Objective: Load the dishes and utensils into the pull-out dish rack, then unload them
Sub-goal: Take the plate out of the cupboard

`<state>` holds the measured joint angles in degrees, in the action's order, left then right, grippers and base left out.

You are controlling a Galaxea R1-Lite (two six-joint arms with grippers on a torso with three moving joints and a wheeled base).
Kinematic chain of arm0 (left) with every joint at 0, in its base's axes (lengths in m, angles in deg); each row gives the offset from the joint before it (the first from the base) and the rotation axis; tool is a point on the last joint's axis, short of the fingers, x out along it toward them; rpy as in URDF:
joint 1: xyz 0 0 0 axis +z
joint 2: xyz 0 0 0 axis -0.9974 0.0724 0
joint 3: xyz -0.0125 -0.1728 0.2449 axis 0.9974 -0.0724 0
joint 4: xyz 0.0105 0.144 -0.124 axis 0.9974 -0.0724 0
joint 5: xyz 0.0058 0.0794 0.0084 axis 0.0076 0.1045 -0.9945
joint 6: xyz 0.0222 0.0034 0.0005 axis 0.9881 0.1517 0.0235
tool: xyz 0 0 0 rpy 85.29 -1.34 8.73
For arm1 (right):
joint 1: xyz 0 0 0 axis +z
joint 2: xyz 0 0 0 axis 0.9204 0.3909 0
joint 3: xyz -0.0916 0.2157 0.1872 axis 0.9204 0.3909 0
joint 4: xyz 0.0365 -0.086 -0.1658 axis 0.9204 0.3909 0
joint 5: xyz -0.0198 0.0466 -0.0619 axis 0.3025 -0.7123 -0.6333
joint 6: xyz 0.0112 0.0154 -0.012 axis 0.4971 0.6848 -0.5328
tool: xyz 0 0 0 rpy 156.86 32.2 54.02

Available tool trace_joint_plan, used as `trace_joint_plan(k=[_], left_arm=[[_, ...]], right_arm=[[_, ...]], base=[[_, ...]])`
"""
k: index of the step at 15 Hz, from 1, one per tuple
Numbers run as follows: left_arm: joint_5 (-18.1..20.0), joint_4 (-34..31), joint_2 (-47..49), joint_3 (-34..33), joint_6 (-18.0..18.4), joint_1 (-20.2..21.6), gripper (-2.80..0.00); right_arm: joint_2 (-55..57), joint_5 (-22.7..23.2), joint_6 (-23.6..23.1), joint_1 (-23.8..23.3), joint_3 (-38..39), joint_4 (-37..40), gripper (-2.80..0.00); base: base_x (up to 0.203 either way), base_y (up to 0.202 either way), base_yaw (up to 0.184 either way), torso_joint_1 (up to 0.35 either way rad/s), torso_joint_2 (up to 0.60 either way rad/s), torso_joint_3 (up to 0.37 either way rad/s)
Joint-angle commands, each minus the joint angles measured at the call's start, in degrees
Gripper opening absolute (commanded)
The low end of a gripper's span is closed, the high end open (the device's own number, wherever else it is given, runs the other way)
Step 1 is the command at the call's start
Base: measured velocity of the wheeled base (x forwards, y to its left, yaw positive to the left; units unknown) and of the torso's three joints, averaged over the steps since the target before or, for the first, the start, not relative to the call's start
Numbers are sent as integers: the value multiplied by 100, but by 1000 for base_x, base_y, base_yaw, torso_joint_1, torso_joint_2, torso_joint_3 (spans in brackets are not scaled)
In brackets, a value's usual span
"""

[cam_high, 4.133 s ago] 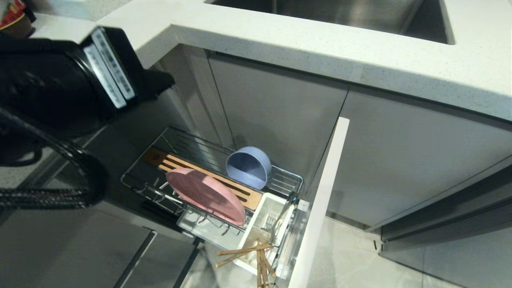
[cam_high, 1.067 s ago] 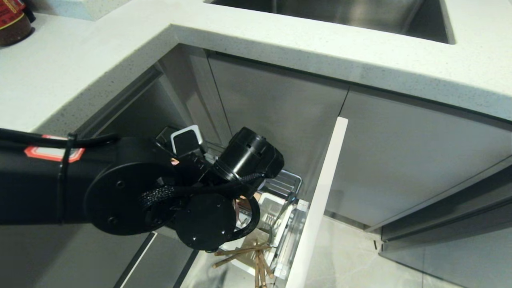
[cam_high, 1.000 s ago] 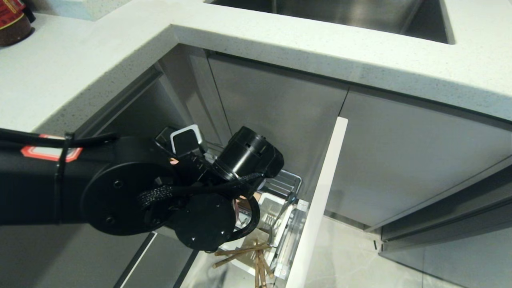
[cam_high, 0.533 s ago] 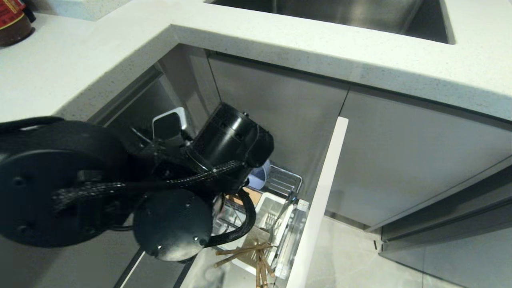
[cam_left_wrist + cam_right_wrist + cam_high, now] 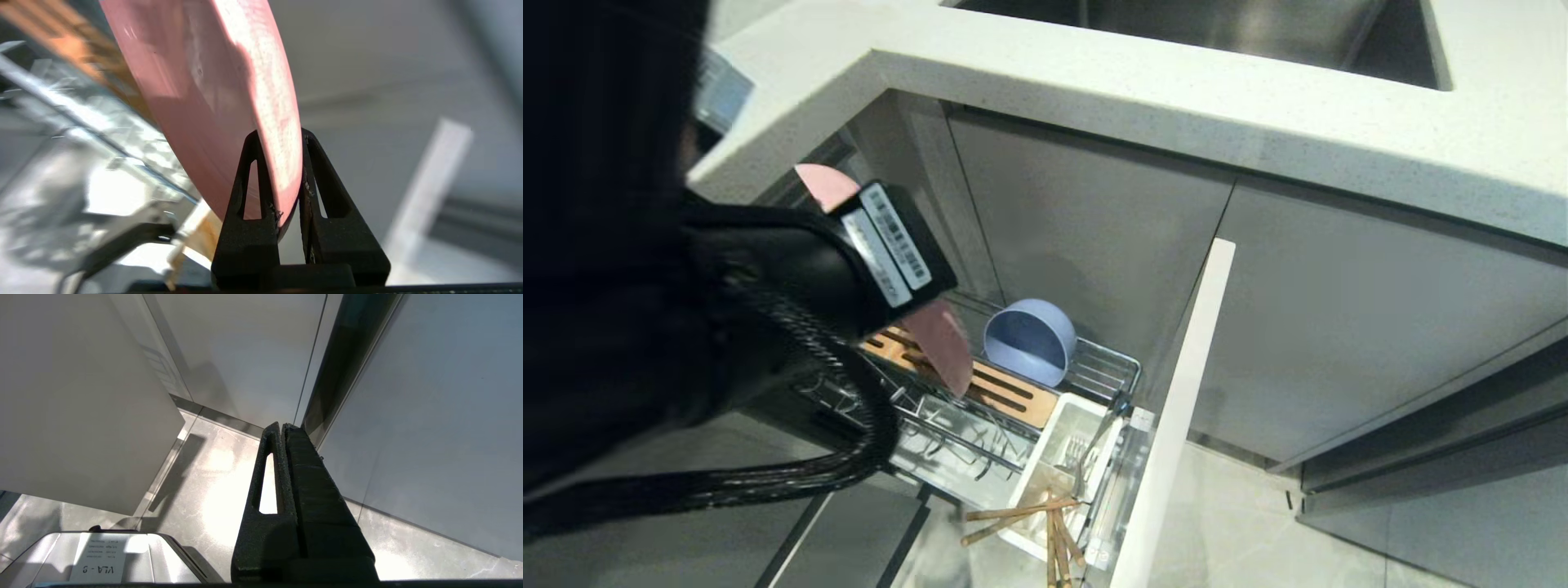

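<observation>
The fingers [image 5: 249, 171] of the left gripper [image 5: 280, 163] are pinching the rim of the pink plate [image 5: 212, 90], one finger on each face, and the plate is standing on edge between them. A few seconds ago this plate was leaning in the prongs of the pull-out dish rack [image 5: 1094, 371]; now it is hanging in the air above the rack's back-left part, lifted clear of the wires, with the left arm raised in front of the camera. From this I judge that the unloading part of the task is now going on, and the plate is the first thing that is coming out.

The plate is wide and shallow, matte pink, with a pale worn-looking band along its edge.

Outward from it, the pale-blue bowl [image 5: 1029, 340] is lying on its side near the rack's far edge, beside the wooden strip [image 5: 1005, 392]. The fork [image 5: 1078, 452] is standing in the white cutlery cup [image 5: 1045, 469] at the front corner next to the door front [image 5: 1176, 416], and the chopsticks [image 5: 1021, 514] are sticking out of it.

The right gripper [image 5: 284, 428] is parked low near the floor, its fingers pressed together on nothing.
</observation>
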<state>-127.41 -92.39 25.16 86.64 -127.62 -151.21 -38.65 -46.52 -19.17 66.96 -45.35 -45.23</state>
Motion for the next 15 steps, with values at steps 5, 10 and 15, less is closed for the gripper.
trace_joint_plan(k=[5, 10, 15], left_arm=[[713, 211, -1389, 293, 1355, -234, -280], [870, 1316, -2074, 231, 2896, 62, -280], [910, 1914, -2271, 221, 3527, 1005, -280]], right_arm=[[2, -3, -3, 2, 0, -1, -280], [2, -2, -3, 0, 0, -1, -280], [2, 2, -3, 2, 0, -1, -280]], base=[[0, 0, 0, 0, 0, 0], [0, 0, 0, 0, 0, 0], [0, 0, 0, 0, 0, 0]])
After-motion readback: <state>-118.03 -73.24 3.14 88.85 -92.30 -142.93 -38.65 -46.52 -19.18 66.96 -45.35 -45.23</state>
